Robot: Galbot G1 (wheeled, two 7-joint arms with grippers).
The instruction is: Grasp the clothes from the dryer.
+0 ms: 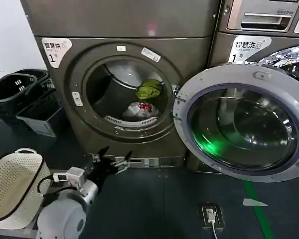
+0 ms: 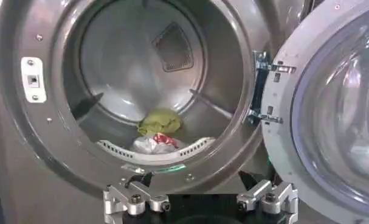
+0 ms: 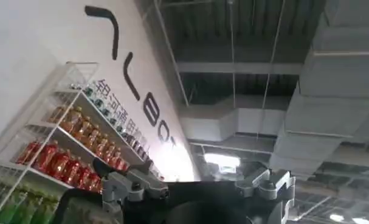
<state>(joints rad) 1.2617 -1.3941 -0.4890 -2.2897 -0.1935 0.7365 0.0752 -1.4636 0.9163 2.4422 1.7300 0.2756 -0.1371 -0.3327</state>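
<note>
At the far left a white basket (image 1: pixel 12 186) sits on the floor beside the robot, with dark baskets (image 1: pixel 27 97) stacked behind it against the wall. The left gripper (image 1: pixel 111 160) hangs low in front of the dryer (image 1: pixel 124 30), below the porthole rim, its fingers (image 2: pixel 128 198) spread open and empty. The clothes lie ahead of and above those fingers, inside the drum: the white piece (image 1: pixel 141 110) with its red patch rests on the drum floor just behind the front lip, and the green piece (image 1: pixel 149 88) sits touching it on the far side, deeper in. In the left wrist view both pieces fall close to the centre line between the fingers, slightly toward the latch side. The reach therefore looks to call for a lift over the lip, then a forward advance; the white piece is the nearer target. Neither piece shows a clear long axis. To the right the door (image 1: pixel 241 124) stands swung wide, clear of the approach path. The right gripper (image 3: pixel 196 189) points toward the ceiling, well away from the drum, fingers open and idle; the left arm is judged the nearer.
</note>
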